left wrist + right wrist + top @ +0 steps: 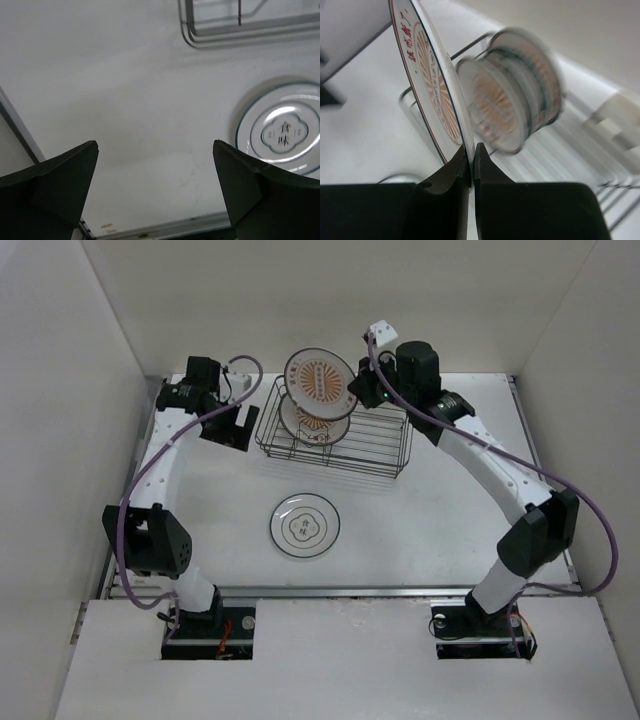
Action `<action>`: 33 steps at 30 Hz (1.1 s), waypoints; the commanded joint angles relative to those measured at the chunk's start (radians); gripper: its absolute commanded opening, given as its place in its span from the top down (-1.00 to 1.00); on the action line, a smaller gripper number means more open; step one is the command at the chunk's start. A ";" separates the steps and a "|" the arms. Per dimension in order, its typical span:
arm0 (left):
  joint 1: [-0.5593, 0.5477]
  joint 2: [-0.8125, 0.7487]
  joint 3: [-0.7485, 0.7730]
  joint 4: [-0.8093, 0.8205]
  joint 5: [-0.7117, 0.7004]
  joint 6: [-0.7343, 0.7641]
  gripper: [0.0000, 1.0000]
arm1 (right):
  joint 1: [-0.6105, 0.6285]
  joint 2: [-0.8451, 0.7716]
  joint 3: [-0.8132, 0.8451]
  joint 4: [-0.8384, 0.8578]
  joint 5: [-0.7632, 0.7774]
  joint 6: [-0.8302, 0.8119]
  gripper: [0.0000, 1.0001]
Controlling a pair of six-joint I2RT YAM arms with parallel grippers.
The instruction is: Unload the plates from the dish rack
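My right gripper (358,390) is shut on the rim of a white plate with an orange sunburst centre (318,376) and holds it above the dark wire dish rack (385,458). In the right wrist view the held plate (427,75) stands on edge between my fingertips (472,150). A few more plates (512,95) stand in the rack behind it, blurred; one shows from above (305,421). A teal-rimmed plate (304,526) lies flat on the table in front of the rack, also in the left wrist view (282,131). My left gripper (232,428) is open and empty left of the rack.
White walls enclose the table on the left, back and right. A white plastic holder (612,117) is clipped to the rack's far side. The rack's corner (220,30) shows at the top of the left wrist view.
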 commanded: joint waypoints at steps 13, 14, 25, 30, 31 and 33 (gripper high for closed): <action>0.004 0.568 0.544 0.113 0.002 -0.213 -0.34 | 0.185 -0.101 -0.658 0.209 -0.369 0.465 1.00; 0.004 0.568 0.544 0.113 0.020 -0.213 -0.34 | 0.185 -0.089 -0.667 0.221 -0.360 0.477 1.00; -0.016 0.621 0.491 0.093 0.047 -0.265 0.76 | 0.185 0.075 -0.664 0.303 -0.311 0.531 0.97; -0.016 0.600 0.454 0.079 0.025 -0.299 1.00 | 0.185 0.042 -0.704 0.277 -0.263 0.540 0.32; -0.016 0.600 0.431 0.079 0.025 -0.310 1.00 | 0.185 0.042 -0.704 0.277 -0.263 0.540 0.23; -0.016 0.569 0.410 0.079 0.025 -0.334 1.00 | 0.185 0.042 -0.695 0.246 -0.263 0.526 -0.01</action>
